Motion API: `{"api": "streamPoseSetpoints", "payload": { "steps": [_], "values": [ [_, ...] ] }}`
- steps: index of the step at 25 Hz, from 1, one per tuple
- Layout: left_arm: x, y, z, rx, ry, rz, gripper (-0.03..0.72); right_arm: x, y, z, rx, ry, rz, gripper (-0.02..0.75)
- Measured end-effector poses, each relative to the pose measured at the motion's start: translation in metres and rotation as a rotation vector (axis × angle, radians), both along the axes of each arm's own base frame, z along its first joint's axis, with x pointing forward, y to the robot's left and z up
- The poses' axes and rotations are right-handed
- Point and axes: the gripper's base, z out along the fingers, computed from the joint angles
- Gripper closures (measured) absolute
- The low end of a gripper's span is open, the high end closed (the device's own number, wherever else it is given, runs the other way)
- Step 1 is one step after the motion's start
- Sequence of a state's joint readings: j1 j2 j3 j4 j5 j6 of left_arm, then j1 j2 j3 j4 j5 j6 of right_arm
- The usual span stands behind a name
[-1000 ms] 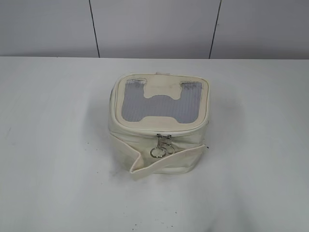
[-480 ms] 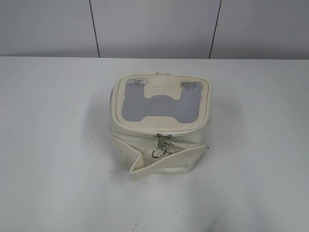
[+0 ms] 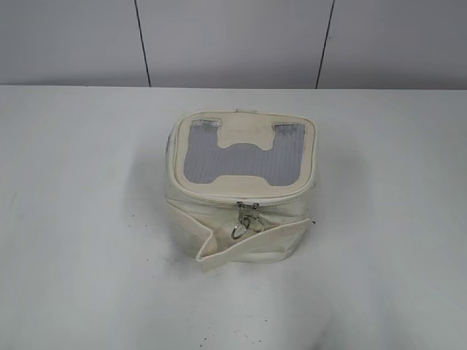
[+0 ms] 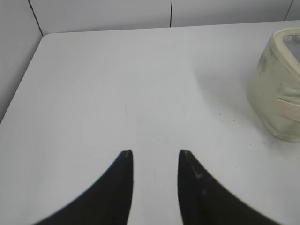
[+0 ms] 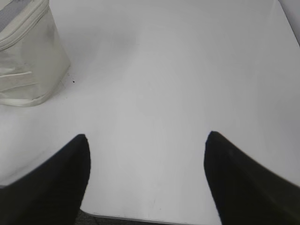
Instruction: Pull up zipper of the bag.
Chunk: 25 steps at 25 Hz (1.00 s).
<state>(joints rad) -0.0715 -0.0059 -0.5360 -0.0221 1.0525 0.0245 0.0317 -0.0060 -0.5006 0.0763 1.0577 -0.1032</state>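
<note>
The cream-white bag stands at the middle of the white table, its grey ribbed lid panel facing up. The cream zipper runs round the lid rim, and two silver sliders with ring pulls hang together at the front. A flat cream strap crosses the front. My left gripper is open and empty over bare table, with the bag off to its right. My right gripper is wide open and empty near the table's front edge, with the bag at its upper left. Neither gripper shows in the exterior view.
The white table lies all round the bag. A grey panelled wall stands behind the table. The table's left edge shows in the left wrist view and its front edge in the right wrist view.
The ring pulls at the bag's front have shifted slightly. Nothing else has visibly moved.
</note>
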Motion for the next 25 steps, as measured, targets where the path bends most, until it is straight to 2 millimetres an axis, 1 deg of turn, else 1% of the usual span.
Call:
{"api": "streamPoseSetpoints", "payload": {
  "steps": [25],
  "values": [
    [0.0000,-0.0001,0.0000,0.000,0.000,0.007,0.433,0.0001,0.0000,-0.0001,-0.002,0.000,-0.001,0.152]
  ]
}}
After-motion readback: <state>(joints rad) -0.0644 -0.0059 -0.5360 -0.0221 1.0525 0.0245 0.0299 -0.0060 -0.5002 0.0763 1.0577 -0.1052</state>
